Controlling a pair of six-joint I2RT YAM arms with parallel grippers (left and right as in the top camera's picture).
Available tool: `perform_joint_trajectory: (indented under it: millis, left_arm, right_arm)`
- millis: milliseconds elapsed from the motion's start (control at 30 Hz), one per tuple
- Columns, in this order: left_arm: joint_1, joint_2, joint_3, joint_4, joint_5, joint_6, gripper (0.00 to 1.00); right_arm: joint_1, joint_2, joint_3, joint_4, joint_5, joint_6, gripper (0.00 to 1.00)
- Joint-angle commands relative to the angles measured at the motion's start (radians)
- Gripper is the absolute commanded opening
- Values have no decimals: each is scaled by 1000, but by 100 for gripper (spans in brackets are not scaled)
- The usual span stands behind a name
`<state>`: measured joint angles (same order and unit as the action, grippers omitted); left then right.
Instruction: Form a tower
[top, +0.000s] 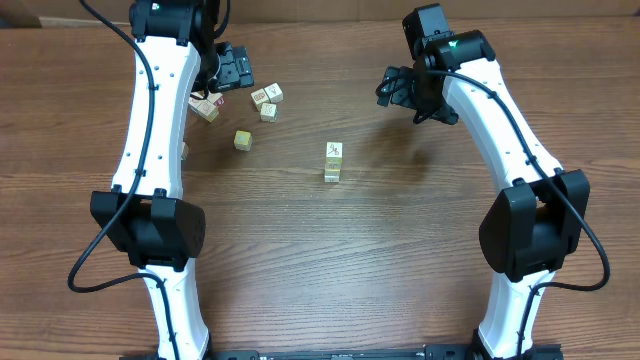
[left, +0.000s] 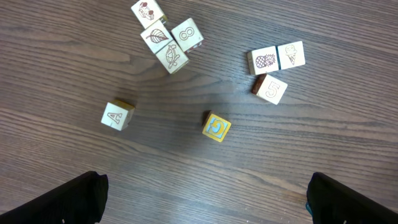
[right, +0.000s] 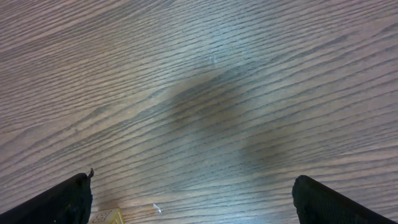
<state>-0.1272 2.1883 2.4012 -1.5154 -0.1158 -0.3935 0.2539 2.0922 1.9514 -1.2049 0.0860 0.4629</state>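
Left hand (top: 236, 70) spread, empty, upper left of frame, above loose picture cubes (top: 266, 98). Right hand (top: 398, 88) spread, empty, upper right. Tower (top: 333, 161) upright mid-bench (top: 420, 220), lower left of right hand, which looks nearer to it.

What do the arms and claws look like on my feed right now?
The left arm and right arm have white tubular links, black joints and a black cable running alongside each. The left claw and right claw are black.
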Motion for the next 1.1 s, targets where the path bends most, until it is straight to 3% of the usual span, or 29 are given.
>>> perform_joint_trajectory:
  millis: [0, 1067]
  left_arm:
    - [-4, -14, 16, 2, 5, -14, 100]
    - [-29, -26, 16, 2, 5, -14, 100]
  right_arm:
    - [-7, -5, 11, 3, 10, -4, 100]
    - [-7, -5, 11, 3, 10, -4, 100]
